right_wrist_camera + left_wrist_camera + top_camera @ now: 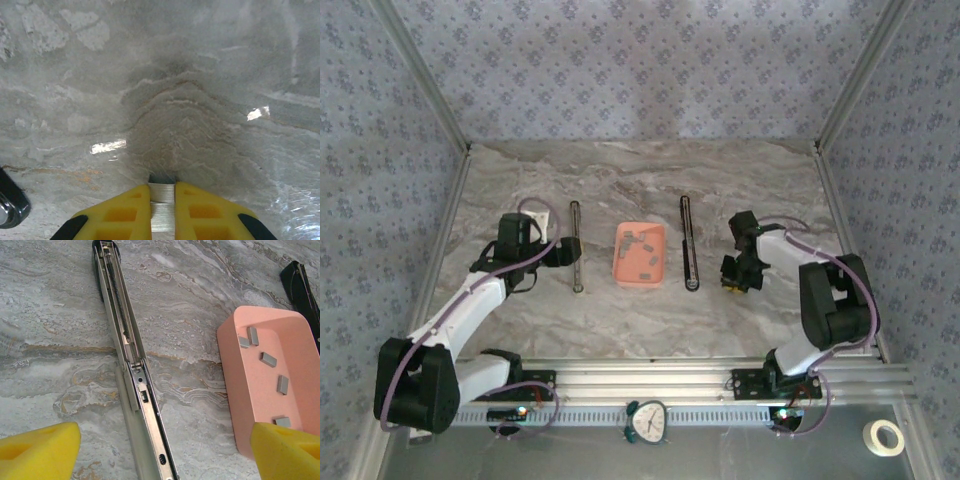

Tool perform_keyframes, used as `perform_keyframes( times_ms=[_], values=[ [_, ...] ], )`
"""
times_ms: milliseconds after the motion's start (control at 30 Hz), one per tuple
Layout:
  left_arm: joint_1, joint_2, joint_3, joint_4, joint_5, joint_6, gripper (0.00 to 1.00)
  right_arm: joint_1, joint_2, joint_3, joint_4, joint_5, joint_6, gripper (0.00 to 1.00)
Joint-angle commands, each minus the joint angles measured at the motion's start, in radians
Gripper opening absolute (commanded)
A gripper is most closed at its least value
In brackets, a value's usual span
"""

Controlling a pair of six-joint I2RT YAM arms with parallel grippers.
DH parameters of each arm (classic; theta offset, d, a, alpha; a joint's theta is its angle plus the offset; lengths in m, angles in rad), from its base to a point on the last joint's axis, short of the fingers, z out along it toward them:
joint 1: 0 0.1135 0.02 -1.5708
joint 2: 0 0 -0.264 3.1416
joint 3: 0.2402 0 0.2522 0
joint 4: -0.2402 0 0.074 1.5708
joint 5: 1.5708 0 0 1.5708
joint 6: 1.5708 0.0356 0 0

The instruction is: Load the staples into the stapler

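Right gripper pinches a staple strip low over the desk, likely to feed the black stapler lying open beside it. Left gripper is spread wide over the silver stapler, probably ready to steady it. Spare staples sit in the pink tray.

text: none legible | brands: none legible | numbers: none legible

A robot test cell in a lab — a grey marble-patterned surface boxed in by blue-grey floral-print walls on aluminium frame posts, two white-and-black robot arms bolted to a slotted aluminium rail — a small green-rimmed alarm clock in front.
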Motion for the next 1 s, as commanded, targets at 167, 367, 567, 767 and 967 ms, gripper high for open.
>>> perform_keyframes(
  times_ms=[167,367,567,767,967],
  values=[
    [-0.009,0.019,0.018,0.015,-0.012,0.026,0.88,-0.005,0.056,0.099,-0.133,0.050,-0.027,0.35],
    [-0.009,0.037,0.021,0.021,-0.007,0.026,0.88,-0.008,0.074,0.179,-0.216,0.066,-0.064,0.38],
    [-0.009,0.050,0.026,0.025,-0.004,0.029,0.88,-0.005,0.131,0.193,-0.215,0.050,-0.078,0.33],
    [-0.009,0.058,0.029,0.022,-0.002,0.037,0.88,0.003,0.163,0.194,-0.211,0.036,-0.076,0.30],
    [-0.009,0.062,0.030,0.022,-0.001,0.038,0.88,0.006,0.177,0.194,-0.208,0.030,-0.074,0.29]
  ],
)
